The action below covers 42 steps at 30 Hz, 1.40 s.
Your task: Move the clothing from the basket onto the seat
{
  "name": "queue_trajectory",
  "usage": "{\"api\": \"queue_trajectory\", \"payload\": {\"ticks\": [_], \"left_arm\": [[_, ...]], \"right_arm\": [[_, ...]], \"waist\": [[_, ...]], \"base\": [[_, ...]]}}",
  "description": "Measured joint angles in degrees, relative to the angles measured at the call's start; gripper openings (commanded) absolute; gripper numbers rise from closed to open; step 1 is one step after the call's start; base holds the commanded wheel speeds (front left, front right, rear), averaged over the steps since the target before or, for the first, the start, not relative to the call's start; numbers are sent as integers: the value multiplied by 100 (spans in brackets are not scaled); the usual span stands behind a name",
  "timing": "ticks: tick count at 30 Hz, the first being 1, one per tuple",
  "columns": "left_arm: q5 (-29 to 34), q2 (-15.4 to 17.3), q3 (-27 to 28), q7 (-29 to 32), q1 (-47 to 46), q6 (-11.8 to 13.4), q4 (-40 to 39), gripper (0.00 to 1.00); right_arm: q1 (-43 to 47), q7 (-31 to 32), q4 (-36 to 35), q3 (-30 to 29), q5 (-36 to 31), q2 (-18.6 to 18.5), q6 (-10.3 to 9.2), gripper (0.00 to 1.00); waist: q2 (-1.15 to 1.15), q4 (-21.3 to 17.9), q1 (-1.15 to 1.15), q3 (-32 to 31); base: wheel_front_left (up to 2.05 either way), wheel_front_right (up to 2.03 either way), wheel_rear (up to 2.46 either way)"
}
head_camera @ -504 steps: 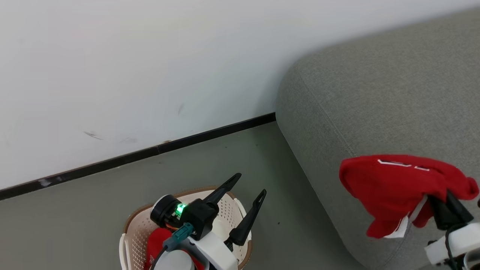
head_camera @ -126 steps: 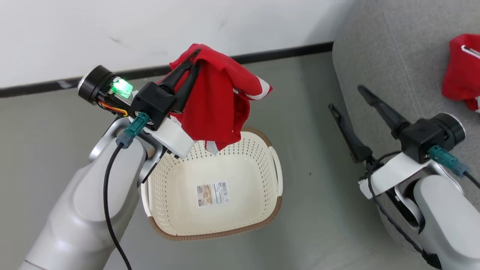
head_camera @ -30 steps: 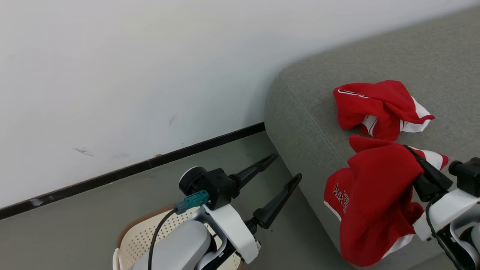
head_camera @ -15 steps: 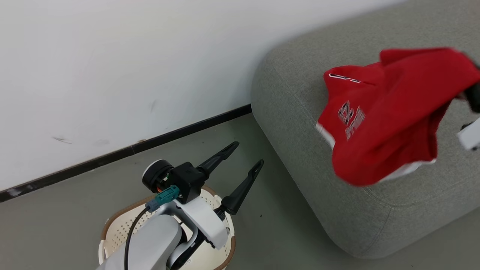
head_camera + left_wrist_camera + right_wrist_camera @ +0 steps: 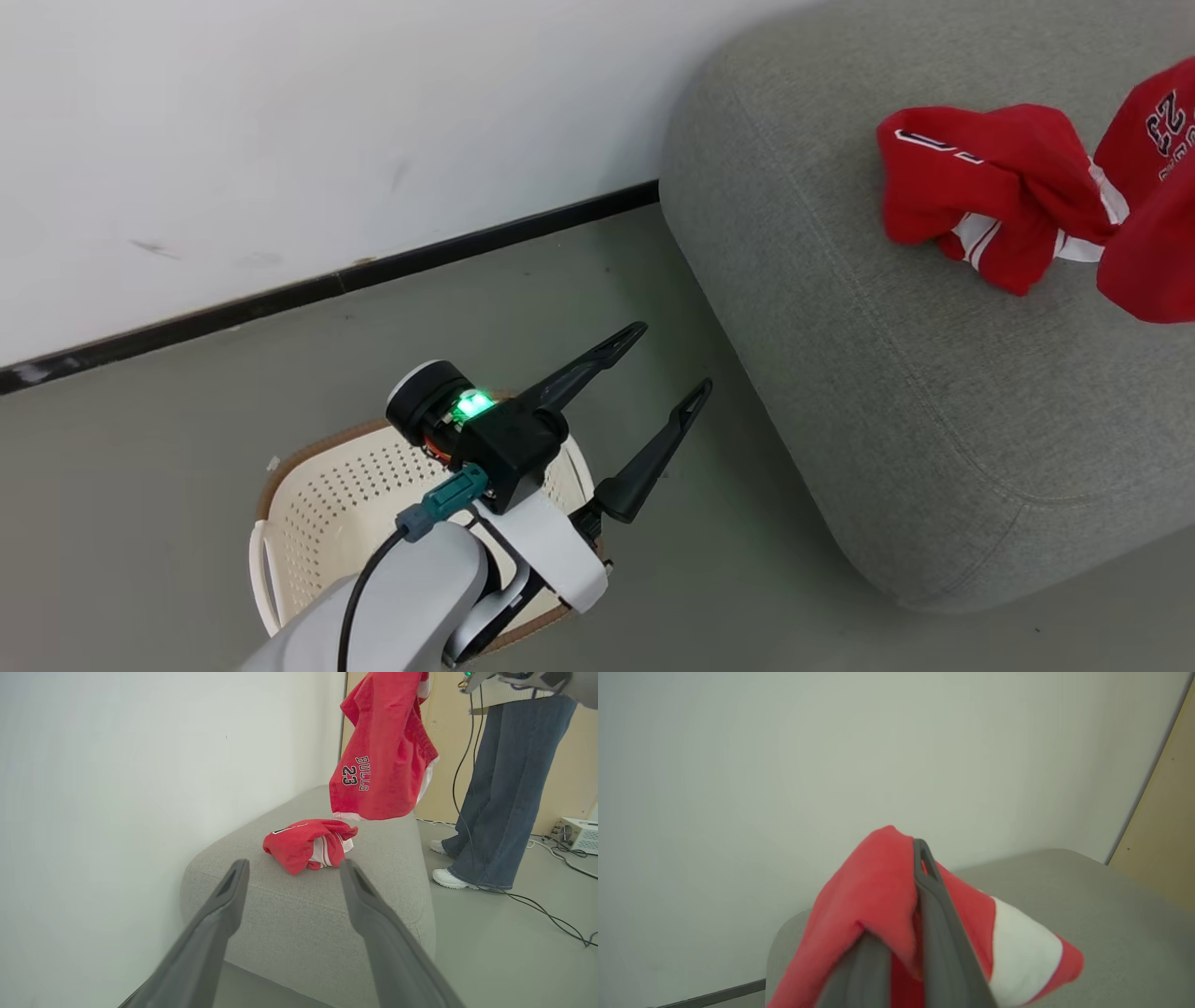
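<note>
- Lower left, head view: the basket (image 5: pixel 280 485), cream and perforated, stands on the floor; the part of its inside not hidden by the arm shows no red cloth
- Lower centre, over the basket's far rim: the left gripper (image 5: pixel 672 357), fingers spread wide with nothing between them, pointing toward the seat and well apart from both garments
- Right half of the frame: the seat (image 5: pixel 840 355), a grey sofa with a rounded corner
- Upper right, on the cushion near that corner: the crumpled garment (image 5: pixel 980 187), red with white trim, free of either gripper
- Top centre, left wrist view: the hanging garment (image 5: pixel 380 765), red, lettered BULLS 23, hanging over the seat with its hem close above the crumpled one; whether they touch cannot be told
- Centre, right wrist view: the right gripper (image 5: pixel 909 882), clenched on a bunched fold of the hanging garment, cloth draped over one finger
- Handling, as judged: light, limp, not fragile; it sags and swings from one pinch, so a thick bunched fold holds better than a single layer
- Right, left wrist view, beyond the seat: a person's legs (image 5: pixel 495 788) in jeans
</note>
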Motion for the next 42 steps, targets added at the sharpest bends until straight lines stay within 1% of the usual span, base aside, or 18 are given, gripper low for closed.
{"api": "queue_trajectory", "payload": {"ticks": [7,11,14,17,23,26,33,38,42], "left_arm": [[147,-23,-109,96,-242,0,-296,100],[261,-23,-137,156,-375,0,-419,100],[292,-29,-154,201,-492,0,-493,100],[322,-45,-191,264,-576,-1,-539,100],[365,-80,-263,326,-714,-9,-603,100],[401,-89,-281,346,-808,-27,-632,100],[446,-103,-313,347,-985,-91,-644,100],[555,-131,-313,345,-1100,-118,-643,100],[588,-133,-309,343,-1172,-154,-632,100]], "right_arm": [[-273,-101,637,-408,-213,-225,0,0],[-577,-307,770,-659,-398,-341,0,0],[-790,-419,810,-703,-494,-382,0,0],[-832,-508,921,-658,-553,-304,0,0],[-687,-627,1288,-303,-759,121,0,0],[-494,-671,1506,-229,-798,253,0,0],[-361,-817,1954,-397,-857,254,0,0],[-263,-871,2112,-336,-854,325,0,0],[-259,-1029,2117,-291,-842,372,0,0]], "waist": [[0,226,0,368],[0,353,0,572],[0,441,0,721],[0,522,0,869],[0,665,0,1161],[0,726,0,1300],[0,839,0,1589],[0,890,0,1759],[0,902,0,1872]], "base": [[0,0,0],[0,0,0],[0,0,0],[0,0,0],[0,0,0],[0,0,0],[0,0,0],[0,0,0],[0,0,0]]}}
